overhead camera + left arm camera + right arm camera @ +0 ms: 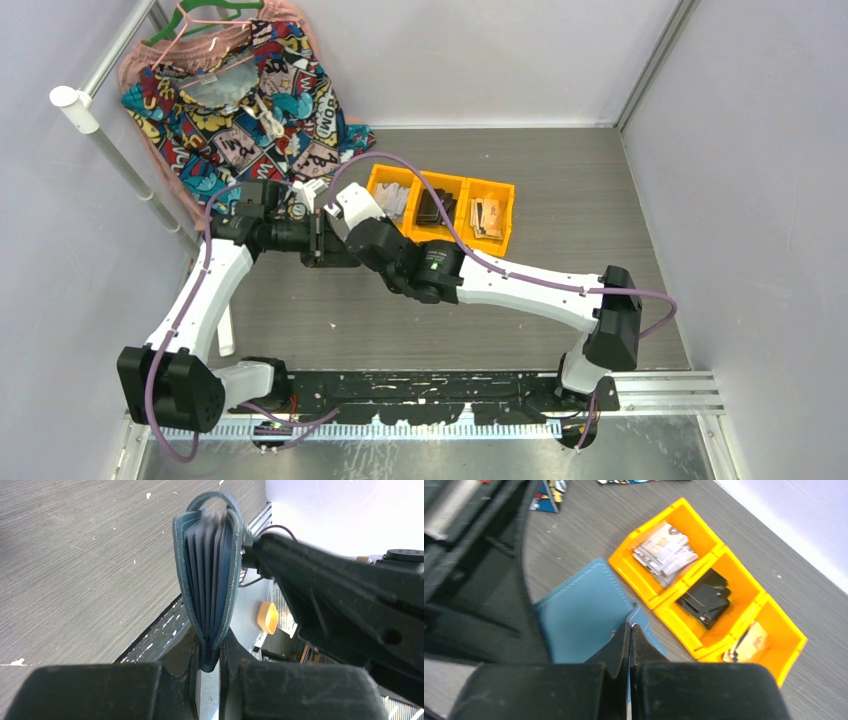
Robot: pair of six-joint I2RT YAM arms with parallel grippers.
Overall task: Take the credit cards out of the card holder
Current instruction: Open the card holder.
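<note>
My left gripper [210,652] clamps the card holder [210,570] by its bottom edge. My right gripper [629,636] is pinched shut on its flap, with the bins [674,619] at 2 o'clock.

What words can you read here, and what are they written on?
"VIP": on the top card in the yellow bin nearest the card holder.
"BOOM": sideways on the comic-print cloth, as best I can tell.
Other cloth lettering and cards in the other bins: too small or blurred.
Card holder: no writing shows.
</note>
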